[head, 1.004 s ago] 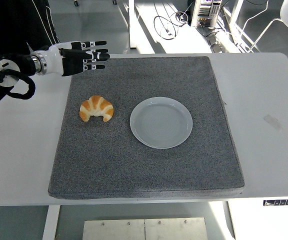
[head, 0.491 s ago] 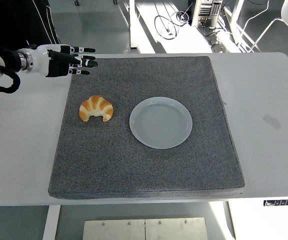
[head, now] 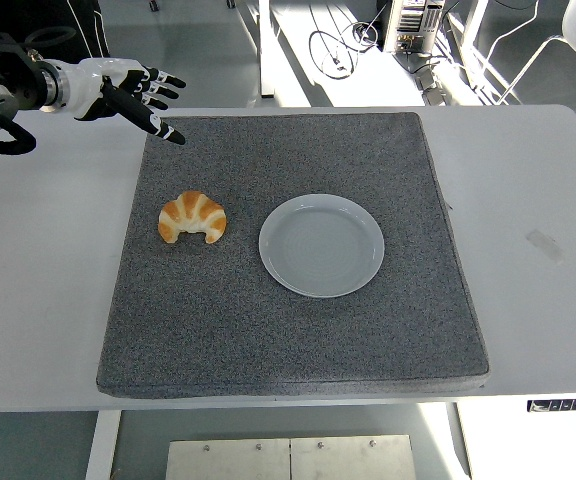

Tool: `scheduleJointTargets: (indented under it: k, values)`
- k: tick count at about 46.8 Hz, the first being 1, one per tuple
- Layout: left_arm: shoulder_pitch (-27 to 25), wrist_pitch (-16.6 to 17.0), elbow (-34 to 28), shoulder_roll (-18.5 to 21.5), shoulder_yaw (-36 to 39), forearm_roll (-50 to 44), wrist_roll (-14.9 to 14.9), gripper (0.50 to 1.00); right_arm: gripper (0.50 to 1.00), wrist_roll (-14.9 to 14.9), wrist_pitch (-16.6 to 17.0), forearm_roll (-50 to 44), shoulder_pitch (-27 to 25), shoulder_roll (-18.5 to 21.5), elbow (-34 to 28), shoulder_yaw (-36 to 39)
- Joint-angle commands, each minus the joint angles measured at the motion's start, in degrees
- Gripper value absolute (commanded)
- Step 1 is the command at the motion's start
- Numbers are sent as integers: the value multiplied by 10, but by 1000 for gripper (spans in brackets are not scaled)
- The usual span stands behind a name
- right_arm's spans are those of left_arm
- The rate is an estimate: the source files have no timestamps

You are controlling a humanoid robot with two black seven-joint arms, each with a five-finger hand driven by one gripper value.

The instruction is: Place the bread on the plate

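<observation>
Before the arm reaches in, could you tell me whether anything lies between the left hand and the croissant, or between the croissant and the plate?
Nothing visible does. Only bare grey mat separates the open left hand from the croissant, and croissant from the empty plate.

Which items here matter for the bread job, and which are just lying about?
Job:
- croissant, on the mat
- plate, empty
- left hand, open, above the mat's far left corner

Lying about:
- grey mat
- white table
- cables on the floor

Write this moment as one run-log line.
left robot hand: open, over mat's far-left corner | croissant: on mat, untouched | plate: empty | right arm: unseen
</observation>
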Motion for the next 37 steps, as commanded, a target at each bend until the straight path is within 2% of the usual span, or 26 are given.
scheduleJointTargets:
  k: [1,6,16,20,26,29,31,32,35,37]
  values:
    - [5,0,-16,-4,7,41,-1,984,1000,0,0,0,0,0,0,0]
    - [5,0,-36,-9,28,96,-1,984,1000,0,0,0,0,0,0,0]
    - [12,3,-38,-10,36,103,-1,980,1000,0,0,0,0,0,0,1]
    - [13,19,-31,-16,34,96,2,981,1000,0,0,0,0,0,0,1]
    - [13,75,-7,-32,39,98,7,978,1000,0,0,0,0,0,1,1]
    - [13,81,23,-39,38,95,0,980,1000,0,0,0,0,0,1,1]
    - [15,70,30,-39,37,90,-17,980,1000,0,0,0,0,0,1,1]
    - [17,64,30,-39,37,88,-37,981,1000,0,0,0,0,0,1,1]
    - [26,41,30,-37,39,89,-131,983,1000,0,0,0,0,0,1,1]
    - [27,24,29,-35,39,93,-182,983,1000,0,0,0,0,0,1,1]
